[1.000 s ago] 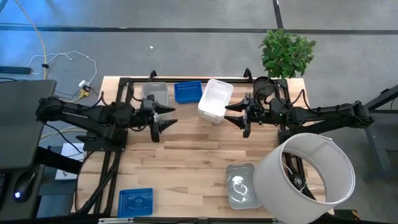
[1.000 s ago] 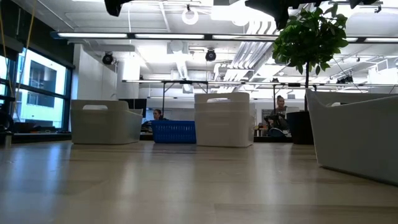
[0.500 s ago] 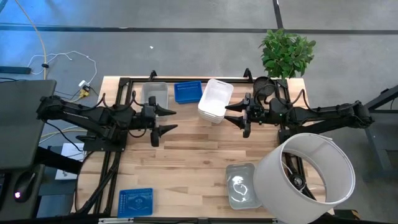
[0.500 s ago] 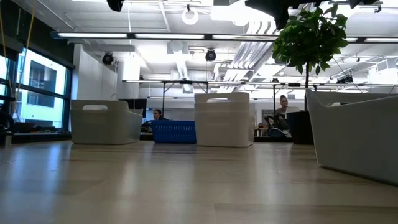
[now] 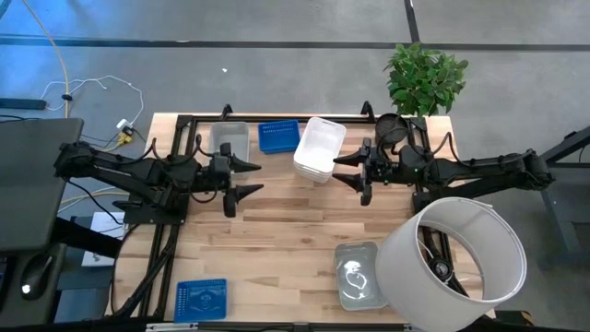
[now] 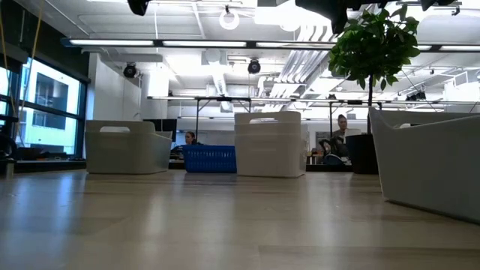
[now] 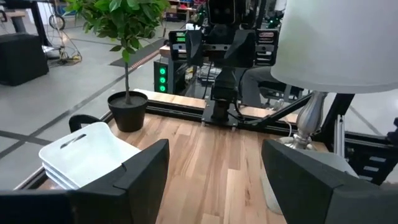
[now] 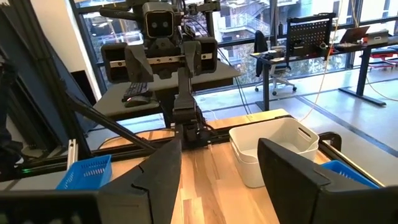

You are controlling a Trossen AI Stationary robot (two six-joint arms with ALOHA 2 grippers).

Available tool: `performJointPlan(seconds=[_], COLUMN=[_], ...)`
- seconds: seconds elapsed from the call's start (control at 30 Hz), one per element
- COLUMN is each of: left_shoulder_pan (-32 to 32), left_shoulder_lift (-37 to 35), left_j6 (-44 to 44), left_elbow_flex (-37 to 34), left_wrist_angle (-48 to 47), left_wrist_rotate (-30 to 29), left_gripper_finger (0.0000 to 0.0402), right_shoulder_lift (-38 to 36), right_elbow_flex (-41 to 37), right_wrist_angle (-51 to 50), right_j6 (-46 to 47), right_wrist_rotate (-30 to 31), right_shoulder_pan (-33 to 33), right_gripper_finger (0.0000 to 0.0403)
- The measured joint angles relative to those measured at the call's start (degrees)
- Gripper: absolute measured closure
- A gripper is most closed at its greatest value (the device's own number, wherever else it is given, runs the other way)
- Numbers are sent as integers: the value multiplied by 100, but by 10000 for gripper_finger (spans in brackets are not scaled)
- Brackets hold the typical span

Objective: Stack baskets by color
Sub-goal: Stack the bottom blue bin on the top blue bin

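**A:** High view: what is seen to have changed?

**B:** The left claw (image 5: 247,177) has barely moved compared with a second ago. Its jaws are spread wide and nothing is held. The right claw (image 5: 339,169) is also spread and empty. No basket has been moved, so a pause between picks is judged.

**A:** Where are the baskets?

**B:** The nested white baskets (image 5: 318,148), smooth and round-cornered, lie just ahead of the right claw. The blue perforated basket (image 5: 278,136) and the translucent grey basket (image 5: 230,140) lie beside the left claw. A second blue basket (image 5: 200,300) and a second grey basket (image 5: 358,274) are left well apart from both claws, unstacked.

**A:** Low view?

**B:** Handle slots are shown in the matte white walls.

**A:** Wrist views?

**B:** A black plant pot (image 7: 127,112) is seen beyond the white stack, across from the left claw.
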Motion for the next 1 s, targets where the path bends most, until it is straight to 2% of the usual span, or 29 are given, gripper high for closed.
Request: performJointPlan(seconds=[0.17,0.43,1.0], left_shoulder_pan=[0,-2,-2], left_shoulder_lift=[0,0,-2], left_j6=[-6,-6,50], left_elbow_flex=[0,0,0], left_wrist_angle=[-23,-22,-70], left_wrist_rotate=[-58,-71,-71], left_gripper_finger=[156,156,156], right_shoulder_lift=[0,0,0], right_elbow_flex=[0,0,0], right_wrist_angle=[-38,-129,-131], right_j6=[-69,-153,-86], right_wrist_rotate=[-58,-121,-241], right_shoulder_pan=[0,2,0], right_gripper_finger=[257,393,402])
